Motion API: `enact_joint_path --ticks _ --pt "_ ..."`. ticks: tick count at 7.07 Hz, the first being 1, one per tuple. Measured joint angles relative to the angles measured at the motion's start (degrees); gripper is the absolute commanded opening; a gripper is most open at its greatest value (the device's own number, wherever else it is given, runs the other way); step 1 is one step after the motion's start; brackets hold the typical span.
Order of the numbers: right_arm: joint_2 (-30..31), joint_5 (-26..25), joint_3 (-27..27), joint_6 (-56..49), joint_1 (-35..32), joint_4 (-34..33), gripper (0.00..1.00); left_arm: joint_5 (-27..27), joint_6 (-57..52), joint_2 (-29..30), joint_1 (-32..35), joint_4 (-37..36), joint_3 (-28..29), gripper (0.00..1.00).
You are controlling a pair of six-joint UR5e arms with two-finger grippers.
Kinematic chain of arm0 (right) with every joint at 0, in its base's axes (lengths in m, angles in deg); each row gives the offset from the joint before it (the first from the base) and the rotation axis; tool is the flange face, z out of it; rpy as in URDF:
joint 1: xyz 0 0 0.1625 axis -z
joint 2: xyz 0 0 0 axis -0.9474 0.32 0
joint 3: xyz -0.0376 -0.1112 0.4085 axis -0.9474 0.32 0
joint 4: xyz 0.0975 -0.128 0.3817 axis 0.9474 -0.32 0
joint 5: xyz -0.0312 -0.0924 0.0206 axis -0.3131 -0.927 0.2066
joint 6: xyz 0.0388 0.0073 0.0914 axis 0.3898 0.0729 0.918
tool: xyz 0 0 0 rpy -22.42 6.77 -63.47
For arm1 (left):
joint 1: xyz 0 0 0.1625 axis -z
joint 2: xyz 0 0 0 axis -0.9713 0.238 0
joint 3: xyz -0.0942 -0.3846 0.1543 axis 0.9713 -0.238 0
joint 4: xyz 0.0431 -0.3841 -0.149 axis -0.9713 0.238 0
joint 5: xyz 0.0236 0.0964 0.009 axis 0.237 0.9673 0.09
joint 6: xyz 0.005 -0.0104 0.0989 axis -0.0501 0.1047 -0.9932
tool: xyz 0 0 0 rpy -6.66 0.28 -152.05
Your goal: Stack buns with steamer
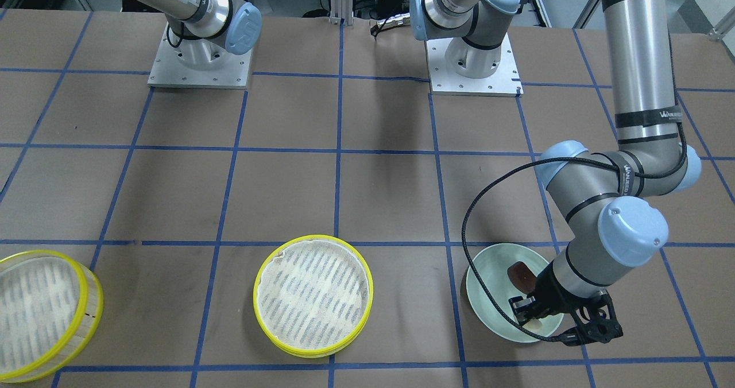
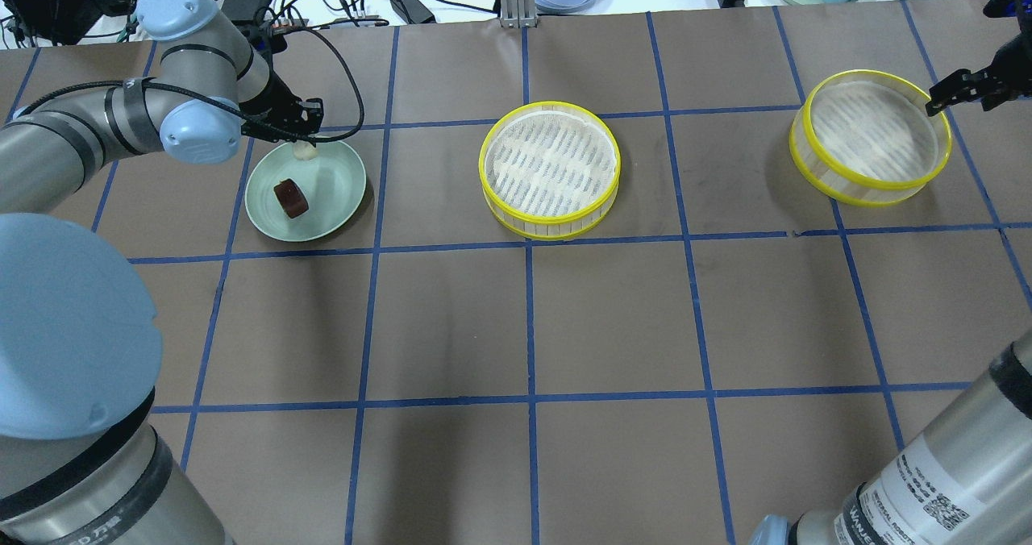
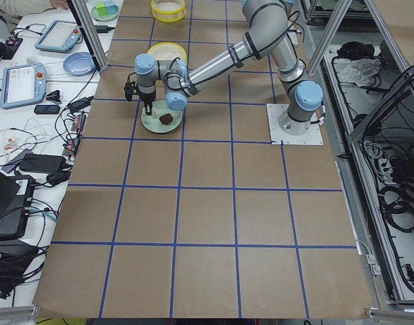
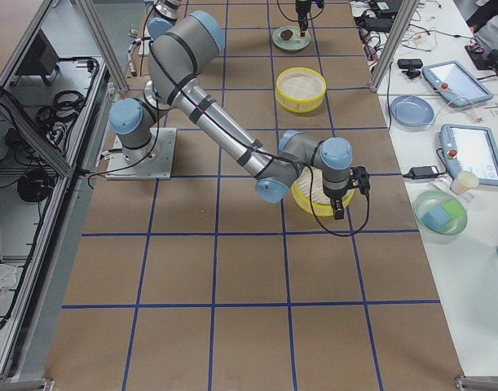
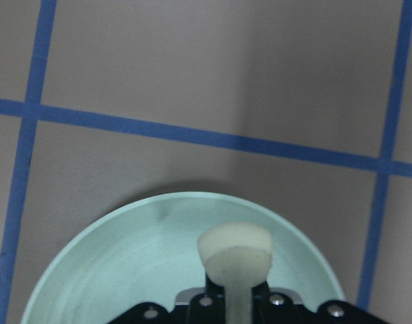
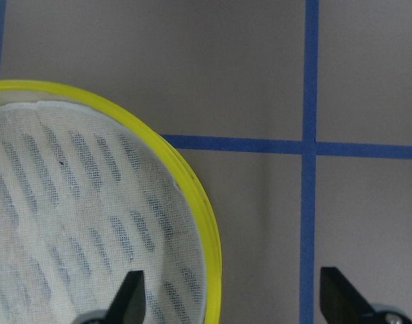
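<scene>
Within left gripper (image 5: 236, 304), smooth cream bun (image 5: 234, 251)

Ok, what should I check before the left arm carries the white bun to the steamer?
1. Left pincer shut on white bun: ok.
2. White bun clear of plate: cannot tell.
3. Brown bun on plate, apart from the pincer: ok.
4. Middle tier empty: ok.
5. Right pincer open, one finger on each side of other tier's rim: ok.
</scene>
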Motion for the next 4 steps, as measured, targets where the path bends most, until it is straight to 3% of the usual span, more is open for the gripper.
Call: enact_joint_path --ticks 2,4 --pt "-0.3 -0.2 -1.1 -2.6 0.0 0.2 0.66 -4.5 14.6 -3.5 6.0 -2.8 0.2 0.0" --pt "-0.3 -0.6 -1.8 -3.8 0.0 0.4 0.58 -5.8 27.6 -3.1 14.2 -8.7 -0.2 0.0"
